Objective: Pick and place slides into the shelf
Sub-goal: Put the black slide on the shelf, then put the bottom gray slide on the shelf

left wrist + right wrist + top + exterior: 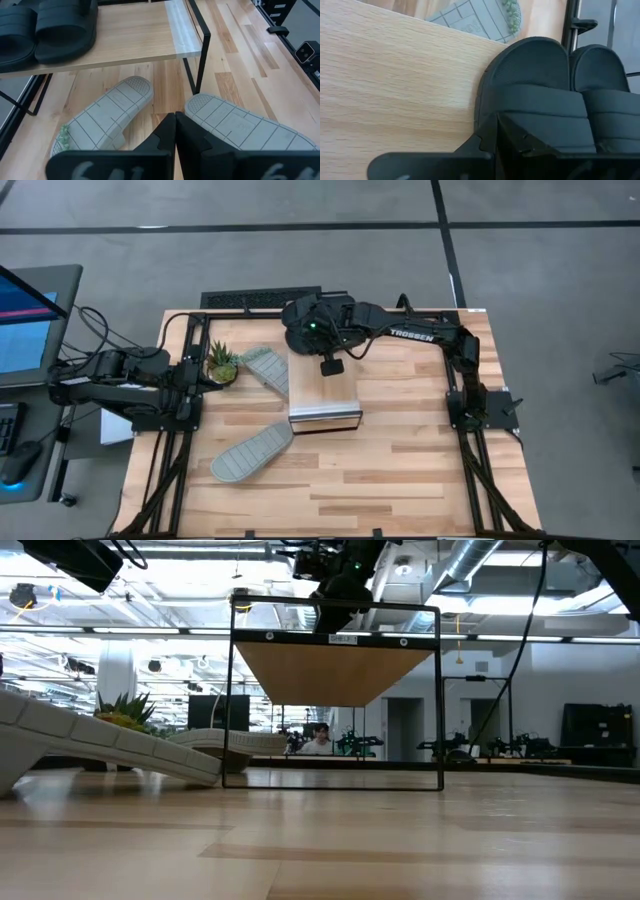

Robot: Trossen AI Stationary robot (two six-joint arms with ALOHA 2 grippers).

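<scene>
Right claw (496, 131): you have it pressed together above the two black slides (535, 95), which lie side by side on the shelf (322, 385), upper centre of the high view.
Left claw (175, 131): pressed together, empty, at left.
Grey-green slides (252, 453): soles up on your desk (400, 470), left of the shelf.

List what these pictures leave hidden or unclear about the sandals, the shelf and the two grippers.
- Black sandals: in the high view the right arm covers them on the shelf.
- Right gripper: whether its tips touch the black sandal; the right wrist view is too close to tell.
- Grey sandals: both lie sole up, so their straps are hidden.
- Left gripper: folded against its arm in the high view.
</scene>
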